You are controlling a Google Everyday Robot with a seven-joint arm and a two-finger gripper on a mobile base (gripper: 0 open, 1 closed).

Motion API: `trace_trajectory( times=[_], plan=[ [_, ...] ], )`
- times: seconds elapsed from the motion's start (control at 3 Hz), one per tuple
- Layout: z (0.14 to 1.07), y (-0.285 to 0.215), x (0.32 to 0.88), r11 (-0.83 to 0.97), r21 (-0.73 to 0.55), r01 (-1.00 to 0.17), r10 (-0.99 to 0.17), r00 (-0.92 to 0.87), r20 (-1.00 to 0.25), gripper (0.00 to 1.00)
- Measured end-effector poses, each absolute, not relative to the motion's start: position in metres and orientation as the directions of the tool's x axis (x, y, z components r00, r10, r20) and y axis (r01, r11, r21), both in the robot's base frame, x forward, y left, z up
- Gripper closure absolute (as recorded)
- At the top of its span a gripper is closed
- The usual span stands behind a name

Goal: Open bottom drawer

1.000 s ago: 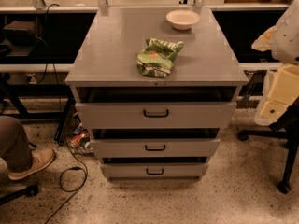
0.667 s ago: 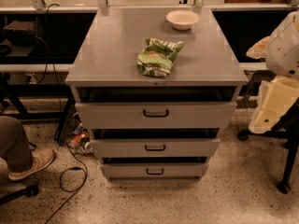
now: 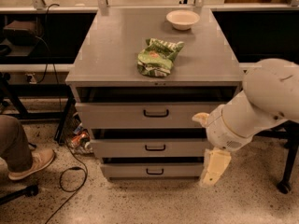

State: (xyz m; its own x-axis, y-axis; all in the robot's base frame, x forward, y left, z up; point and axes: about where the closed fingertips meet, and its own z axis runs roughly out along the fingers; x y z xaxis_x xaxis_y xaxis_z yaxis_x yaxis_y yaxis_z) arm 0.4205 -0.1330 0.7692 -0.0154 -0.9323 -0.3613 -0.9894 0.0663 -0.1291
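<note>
The grey cabinet (image 3: 117,55) has three drawers. The bottom drawer (image 3: 126,171) is the lowest, smallest-looking front, with a small black loop handle (image 3: 154,171); it sits shut, a dark gap above it. My white arm (image 3: 261,106) reaches in from the right and bends down in front of the cabinet's right side. The gripper (image 3: 214,168) hangs pale and yellowish at the bottom drawer's right end, right of the handle and apart from it.
A green snack bag (image 3: 157,56) and a white bowl (image 3: 182,19) lie on the cabinet top. A person's leg and shoe (image 3: 28,160) are at the left, with black cables (image 3: 70,171) on the floor. A black stand's foot (image 3: 284,186) is at the right.
My arm has swung from the right edge down and left, in front of the cabinet's right side, bringing the gripper down to the level of the bottom drawer. The drawers have not moved.
</note>
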Motion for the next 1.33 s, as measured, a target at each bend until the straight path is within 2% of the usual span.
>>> trace_trajectory(
  times=[0.33,0.67,1.33],
  plan=[
    [0.773,-0.134,0.421,0.067,-0.132,-0.989,-0.932,-0.015,-0.361,0.00],
    [0.734,-0.133,0.414,0.081,-0.109,-0.991,-0.942,-0.040,-0.333,0.00],
    [0.549,-0.147,0.395,0.114,-0.023,-0.993,-0.926,-0.098,-0.364,0.00]
  ],
)
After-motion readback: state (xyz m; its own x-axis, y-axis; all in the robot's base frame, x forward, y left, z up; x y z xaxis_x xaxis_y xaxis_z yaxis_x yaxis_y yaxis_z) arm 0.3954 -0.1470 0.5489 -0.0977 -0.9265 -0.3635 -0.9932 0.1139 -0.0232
